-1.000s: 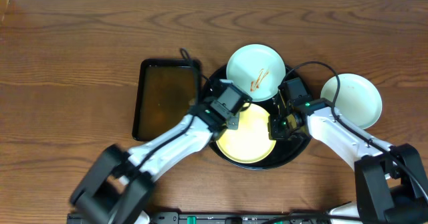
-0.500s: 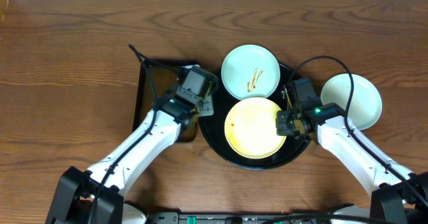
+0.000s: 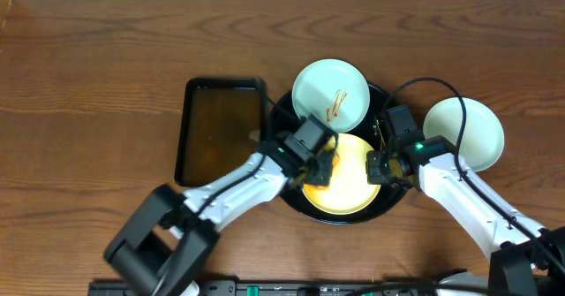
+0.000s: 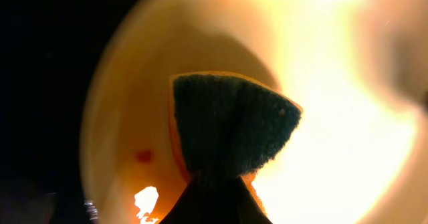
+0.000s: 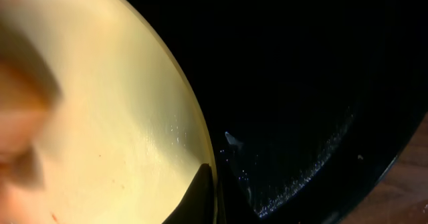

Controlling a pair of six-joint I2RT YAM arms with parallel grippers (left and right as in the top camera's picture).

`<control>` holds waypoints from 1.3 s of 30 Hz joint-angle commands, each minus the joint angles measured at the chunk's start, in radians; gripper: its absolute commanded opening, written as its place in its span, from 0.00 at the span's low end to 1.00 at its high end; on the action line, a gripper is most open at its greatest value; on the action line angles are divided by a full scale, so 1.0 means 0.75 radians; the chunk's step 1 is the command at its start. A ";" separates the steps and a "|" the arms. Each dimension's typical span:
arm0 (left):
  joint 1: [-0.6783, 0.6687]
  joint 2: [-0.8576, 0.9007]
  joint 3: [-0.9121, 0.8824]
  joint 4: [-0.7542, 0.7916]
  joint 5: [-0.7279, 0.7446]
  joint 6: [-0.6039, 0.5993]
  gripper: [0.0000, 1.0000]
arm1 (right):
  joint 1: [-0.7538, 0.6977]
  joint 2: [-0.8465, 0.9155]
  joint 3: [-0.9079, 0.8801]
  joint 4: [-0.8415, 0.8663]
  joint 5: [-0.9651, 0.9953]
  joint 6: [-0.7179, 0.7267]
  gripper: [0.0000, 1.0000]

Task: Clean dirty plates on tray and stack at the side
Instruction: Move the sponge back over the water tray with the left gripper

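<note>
Step in hand: you are scrubbing the yellow plate, which lies in the tray.
Left gripper: clamped tight on the sponge, orange face toward the plate, over its left half.
Right gripper: pinched narrow on the yellow plate's right rim, steadying it.
Residue: a small red speck shows near the plate's left edge, beside the sponge; glare hides the rest of the surface.
Other plates: the streaked plate rests on the tray's far rim, its edge touching the yellow plate; the clean plate sits on the table, just right of the tray.
Pan: just left of the tray, holding brownish water.
Advice, pressure: press the sponge flat, not on its corner, so the orange face makes full contact.
Advice, stroke: sweep toward the speck and along the rim in overlapping passes.
Advice, hold: do not loosen the rim pinch while you scrub; a wet plate on a glossy tray will likely slide.
Risk: a wide stroke could knock the streaked plate off its perch.
</note>
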 commanded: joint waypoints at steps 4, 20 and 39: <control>-0.007 0.082 -0.007 -0.028 -0.321 -0.010 0.08 | 0.004 -0.015 -0.007 -0.016 0.022 -0.002 0.01; 0.046 -0.297 -0.001 -0.054 -0.437 -0.010 0.07 | 0.004 -0.015 -0.007 -0.027 0.023 -0.002 0.01; 0.565 -0.308 -0.015 -0.295 -0.467 -0.010 0.07 | 0.004 -0.011 -0.092 -0.016 -0.048 -0.001 0.33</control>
